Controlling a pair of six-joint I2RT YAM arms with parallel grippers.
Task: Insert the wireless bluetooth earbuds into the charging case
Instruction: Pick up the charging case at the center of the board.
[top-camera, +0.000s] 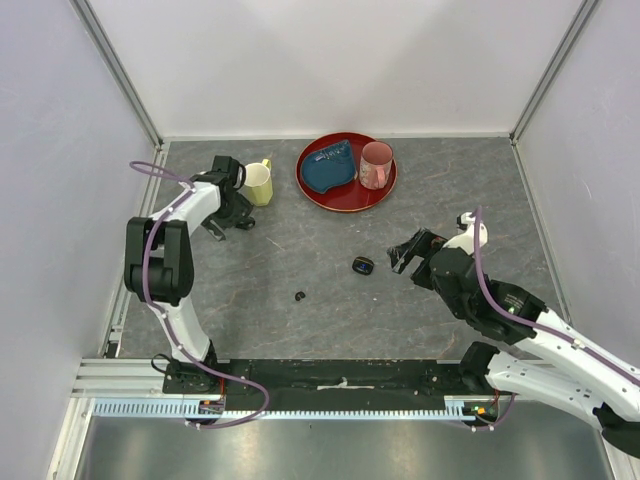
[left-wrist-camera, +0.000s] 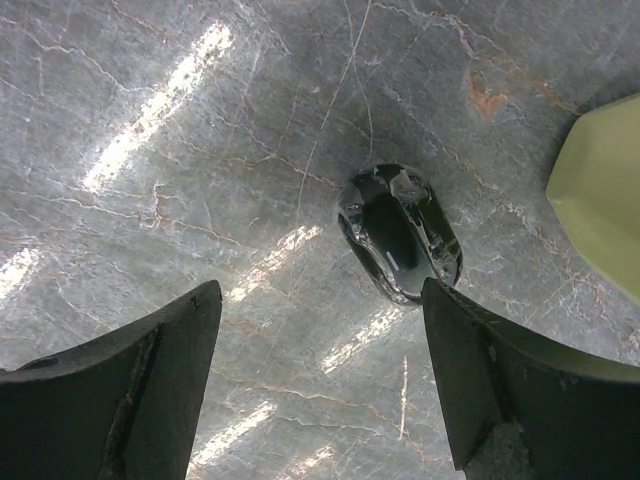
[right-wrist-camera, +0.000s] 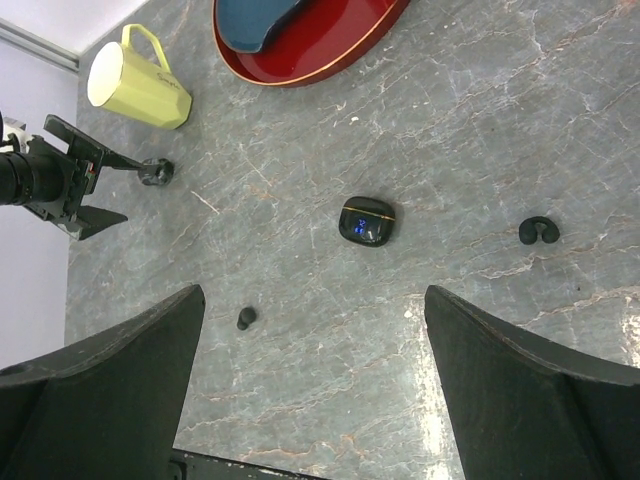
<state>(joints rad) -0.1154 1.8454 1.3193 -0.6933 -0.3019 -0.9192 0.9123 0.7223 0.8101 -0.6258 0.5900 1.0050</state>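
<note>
**Left gripper** (left-wrist-camera: 318, 290)
- Jaws stand apart, with nothing held and only bare table (left-wrist-camera: 150, 150) between them.
- Fingers (left-wrist-camera: 120, 400) are matte black with curved inner faces.
- A glossy object (left-wrist-camera: 400, 232) lies flat on the table just ahead of the right-hand finger's tip. It is a black rounded oval. Whether it touches the finger cannot be told.
- Its shell carries one short pale dash, which is not legible as writing.
- The yellow mug (left-wrist-camera: 600, 190) shows as an angular edge at the right of the wrist view. From above it stands just beside this gripper.

**Right gripper** (right-wrist-camera: 315, 292)
- Jaws are spread wide and hold nothing. It hangs above the table, clear of everything.
- Ahead of it lies the charging case (right-wrist-camera: 366, 221), a black rounded pebble shape with a thin gold line along one edge.
- Blue lit marks show on top of the case, too small to read. The lid is down.
- A black C-shaped piece (right-wrist-camera: 541, 230) lies to the right of the case, apart from it.
- A small dark earbud (right-wrist-camera: 245, 318) lies at lower left, well apart from the case. No earbud can be seen seated in the case.

**Further out**
- The table is grey and stone-look, with pale veins and a rust fleck.
- The red tray (top-camera: 345, 203) sits at the far side. It is round and glossy.
- It carries a blue pouch (top-camera: 328, 170), whose tiny print is unreadable, and a pink mug (top-camera: 376, 165).
</note>
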